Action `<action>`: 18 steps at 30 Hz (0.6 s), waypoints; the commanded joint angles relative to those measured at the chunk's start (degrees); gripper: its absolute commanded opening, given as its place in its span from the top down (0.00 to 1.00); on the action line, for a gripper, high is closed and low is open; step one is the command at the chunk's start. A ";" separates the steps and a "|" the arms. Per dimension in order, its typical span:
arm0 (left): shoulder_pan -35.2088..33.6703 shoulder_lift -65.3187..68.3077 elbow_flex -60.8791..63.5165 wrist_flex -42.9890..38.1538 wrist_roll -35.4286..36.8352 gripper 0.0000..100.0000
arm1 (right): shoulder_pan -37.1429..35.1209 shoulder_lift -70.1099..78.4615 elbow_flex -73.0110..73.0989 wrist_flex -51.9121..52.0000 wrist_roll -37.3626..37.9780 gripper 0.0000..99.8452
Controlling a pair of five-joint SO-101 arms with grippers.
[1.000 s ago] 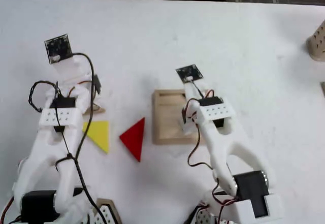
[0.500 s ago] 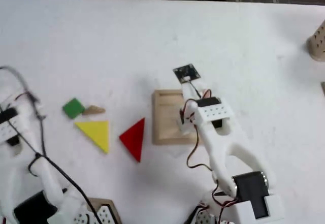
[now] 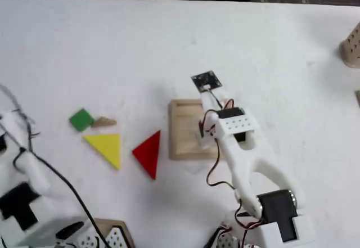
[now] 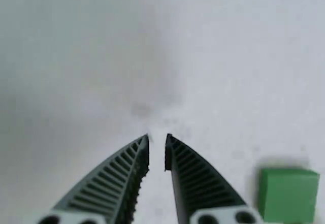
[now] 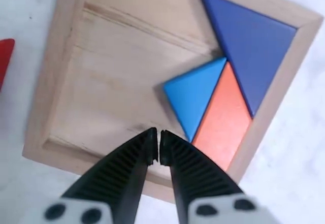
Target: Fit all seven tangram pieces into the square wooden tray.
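The square wooden tray [image 3: 173,130], centre frame, holds a dark blue triangle [image 5: 249,46], a light blue triangle [image 5: 195,94] and an orange piece [image 5: 226,120]. The left end effector [image 4: 157,142] and right end effector [image 5: 157,137] are nearly closed, gripping nothing.

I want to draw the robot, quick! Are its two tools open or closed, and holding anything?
Left tool: closed, holding nothing.
Right tool: closed, holding nothing, above the wooden tray.

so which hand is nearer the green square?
Left. The left hand is just beside the green square, over the table. The right hand is over the tray, past the yellow triangle and red triangle from the square.
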 commanded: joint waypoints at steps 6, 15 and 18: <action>17.19 -0.40 -4.48 1.58 -15.91 0.82 | 0.04 -2.86 -0.70 -0.92 0.70 0.98; 20.18 -0.22 -2.37 3.16 -12.13 0.71 | -0.22 -2.33 -0.70 -0.92 2.64 0.98; 19.21 0.22 -2.29 3.78 -6.24 0.70 | -0.40 -2.24 -0.62 -0.92 4.66 0.98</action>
